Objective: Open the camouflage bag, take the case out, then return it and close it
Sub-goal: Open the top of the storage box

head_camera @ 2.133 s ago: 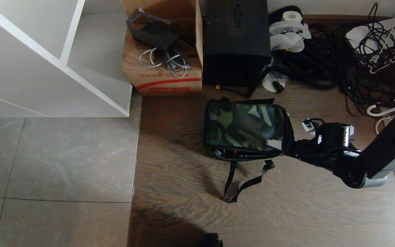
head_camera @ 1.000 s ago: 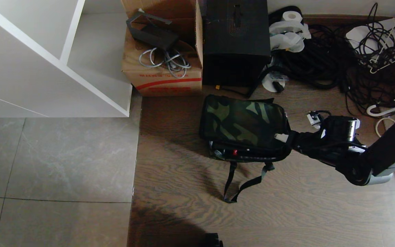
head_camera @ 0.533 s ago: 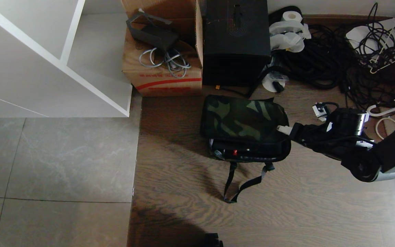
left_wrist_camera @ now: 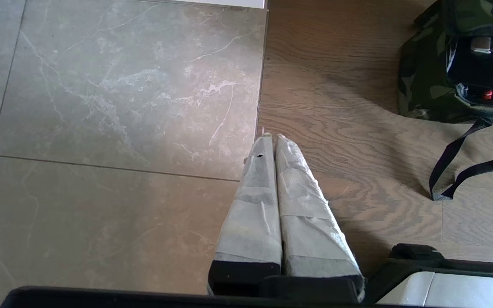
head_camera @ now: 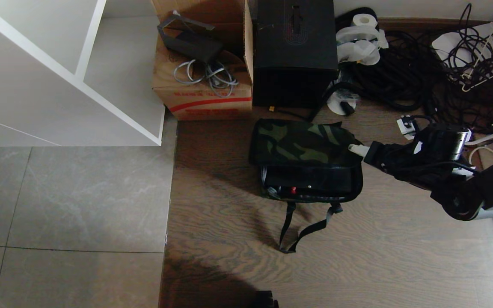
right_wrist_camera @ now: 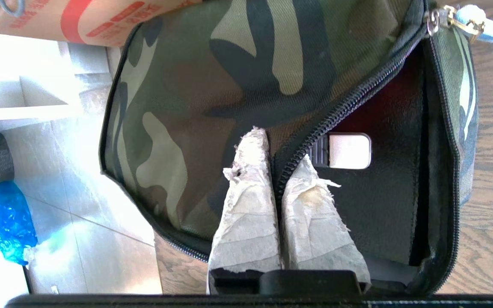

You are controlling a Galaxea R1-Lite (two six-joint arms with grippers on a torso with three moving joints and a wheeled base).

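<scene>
The camouflage bag (head_camera: pixel 302 143) lies on the wood floor with its top flap raised and folded toward the far side. My right gripper (head_camera: pixel 357 150) reaches in from the right, shut on the flap's black zipper edge (right_wrist_camera: pixel 310 141); in the right wrist view the gripper (right_wrist_camera: pixel 278 149) has one finger on each side of that edge. Under the lifted flap lies the black case (right_wrist_camera: pixel 383 201), with a silver mount (right_wrist_camera: pixel 349 150) showing and red lining behind. The white zipper pull (right_wrist_camera: pixel 482 25) hangs at the bag's corner. My left gripper (left_wrist_camera: pixel 272 139) hangs shut and parked over the floor, well to the left of the bag (left_wrist_camera: pixel 422 77).
A cardboard box (head_camera: pixel 203 85) and a taller black box (head_camera: pixel 295 51) stand just behind the bag. Tangled cables (head_camera: pixel 422 72) and white hangers fill the far right. A white shelf unit (head_camera: pixel 79 72) is at left. The bag's black straps (head_camera: pixel 302 226) trail toward me.
My right gripper has moved toward the far side with the flap edge in it. The flap has folded back further and the opening over the case has widened.
</scene>
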